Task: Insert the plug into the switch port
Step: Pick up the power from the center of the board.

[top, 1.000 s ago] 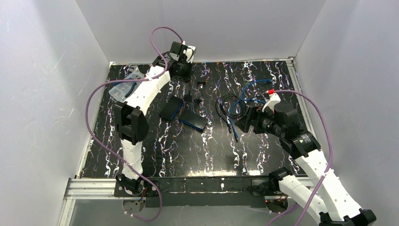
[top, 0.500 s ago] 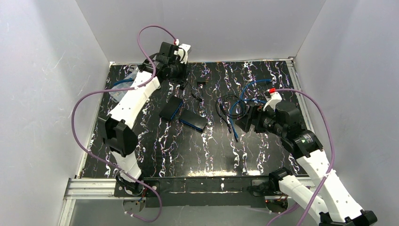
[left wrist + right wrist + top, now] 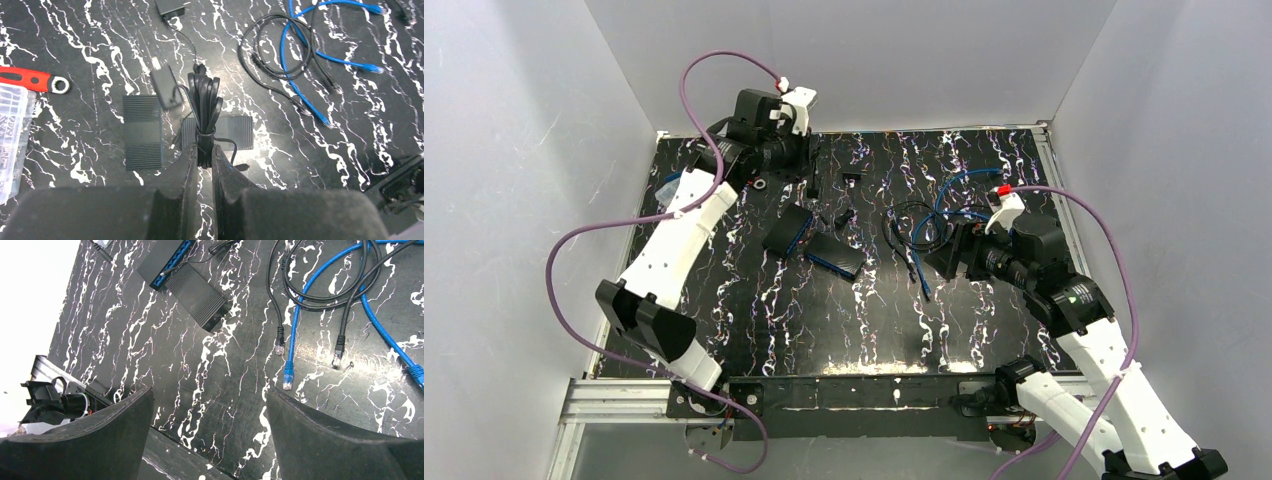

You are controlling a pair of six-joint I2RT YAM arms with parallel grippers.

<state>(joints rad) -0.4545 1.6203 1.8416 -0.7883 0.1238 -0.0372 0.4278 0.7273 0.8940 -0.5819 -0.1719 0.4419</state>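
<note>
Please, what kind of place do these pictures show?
Most likely a robot test cell in a laboratory: plain white walls enclose a black marbled tabletop, on which a network switch and loose network cables lie.

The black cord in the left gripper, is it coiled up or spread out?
Coiled up: the black cord is in tight folded loops, bound by a tie, and pinched in the left gripper.
</note>
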